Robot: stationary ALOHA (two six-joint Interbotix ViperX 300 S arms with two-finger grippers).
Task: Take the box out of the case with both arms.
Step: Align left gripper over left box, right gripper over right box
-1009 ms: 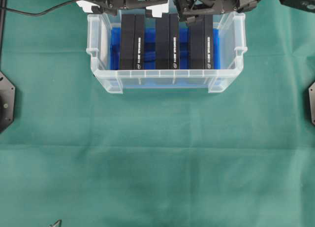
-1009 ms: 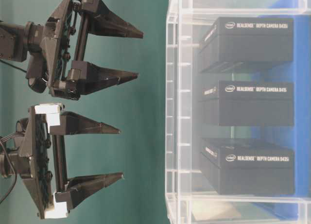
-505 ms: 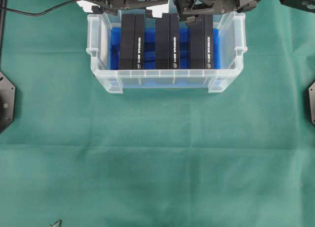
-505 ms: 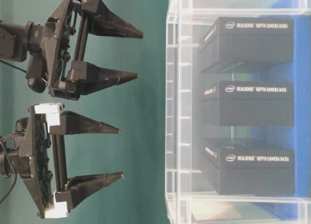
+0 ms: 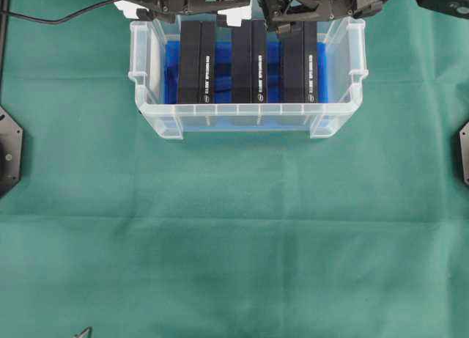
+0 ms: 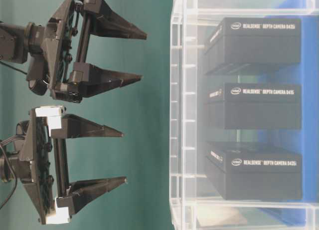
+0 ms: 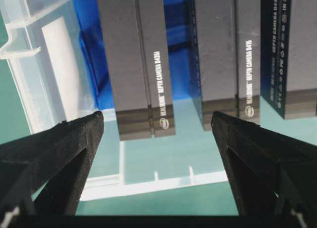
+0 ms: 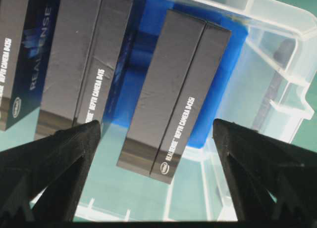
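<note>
Boxes (image 5: pixel 253 62), three, upright in case (image 5: pixel 154 109); we kept left end effector (image 6: pixel 123 158) and right end effector (image 6: pixel 142 58) released, advising a descent straddling one box squarely.

Even bright light, soft shadows; wrist views' near foreground blurred.

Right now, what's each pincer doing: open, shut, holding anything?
Left pincer: open, empty, above the case.
Right pincer: open, empty, above the case.
</note>
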